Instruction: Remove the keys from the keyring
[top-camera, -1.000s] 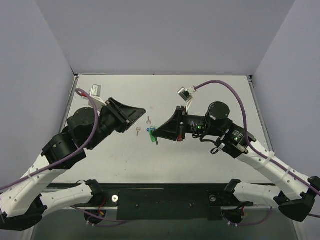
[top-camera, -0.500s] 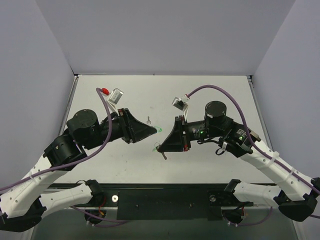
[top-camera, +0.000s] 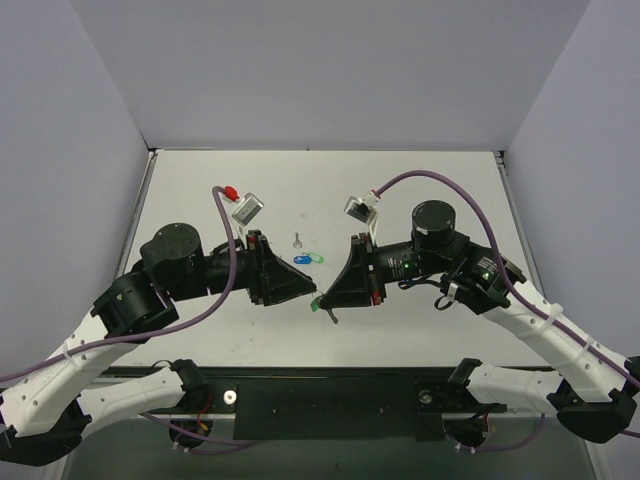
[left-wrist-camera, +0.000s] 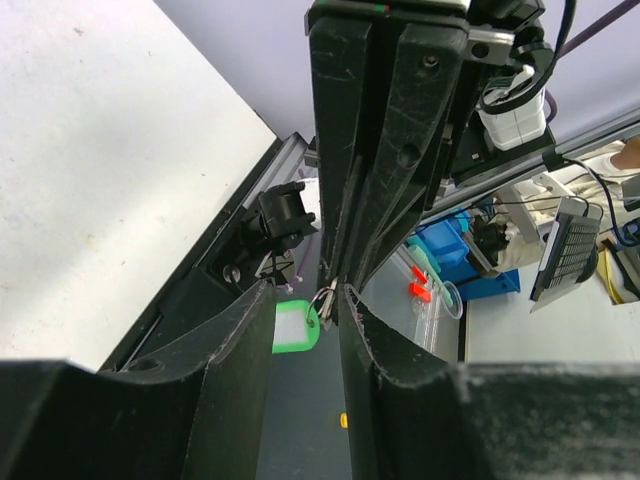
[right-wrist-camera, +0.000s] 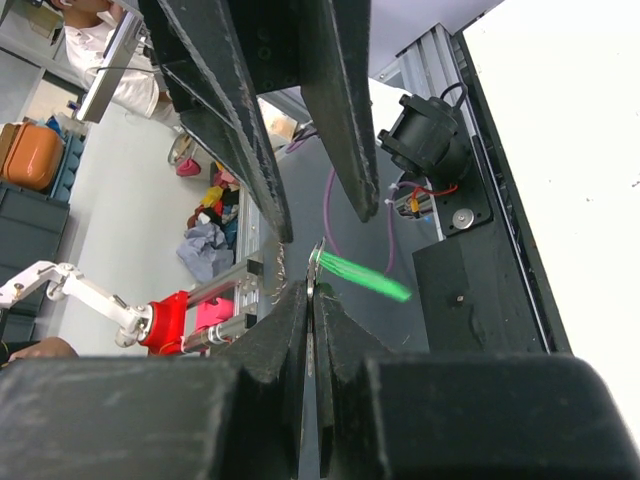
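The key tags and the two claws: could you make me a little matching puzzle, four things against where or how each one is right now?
Things:
1. green key tag
2. blue key tag
3. left gripper
4. right gripper

Places or states:
A. shut on the key ring
B. lying on the table
C. open
D. hanging from the key ring

Pairs: 1-D, 2-B, 3-C, 4-A
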